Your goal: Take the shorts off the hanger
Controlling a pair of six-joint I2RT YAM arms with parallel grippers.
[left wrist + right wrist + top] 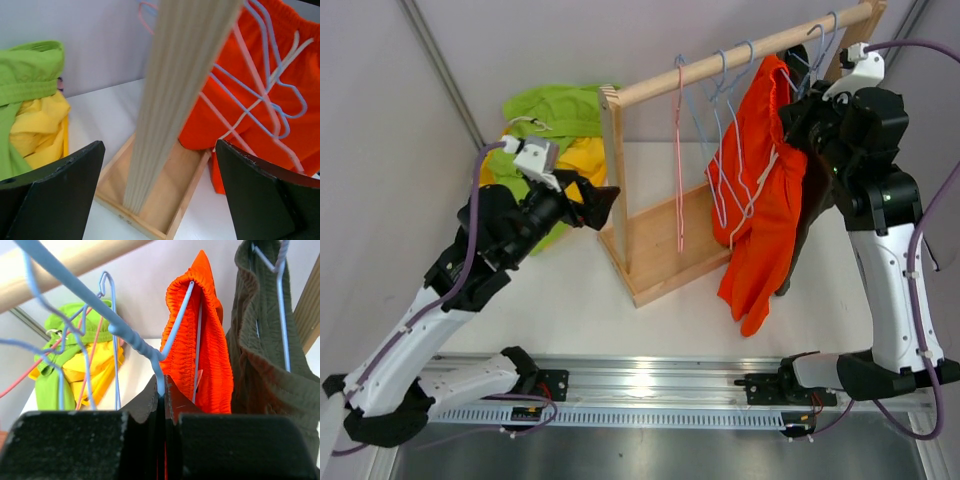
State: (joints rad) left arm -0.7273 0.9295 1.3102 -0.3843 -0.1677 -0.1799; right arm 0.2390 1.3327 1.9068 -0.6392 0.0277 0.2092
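Orange shorts (760, 200) hang on a blue wire hanger (135, 335) from the wooden rail (740, 60). They also show in the left wrist view (260, 100) and in the right wrist view (200, 340). My right gripper (798, 115) (161, 385) is shut on that hanger's wire, just under the rail. Dark olive shorts (265, 365) hang on another blue hanger to the right, behind the orange pair (807, 235). Lime green shorts (560, 110) and yellow shorts (582, 158) lie piled at the back left. My left gripper (605, 205) (159, 145) is open and empty, facing the rack's left post (175, 100). The pink patterned shorts are out of view.
The wooden rack has a tray-like base (665, 260) and an upright post (613, 170). An empty pink hanger (678, 160) and several empty blue hangers (725, 130) hang on the rail. A grey wall stands behind the table.
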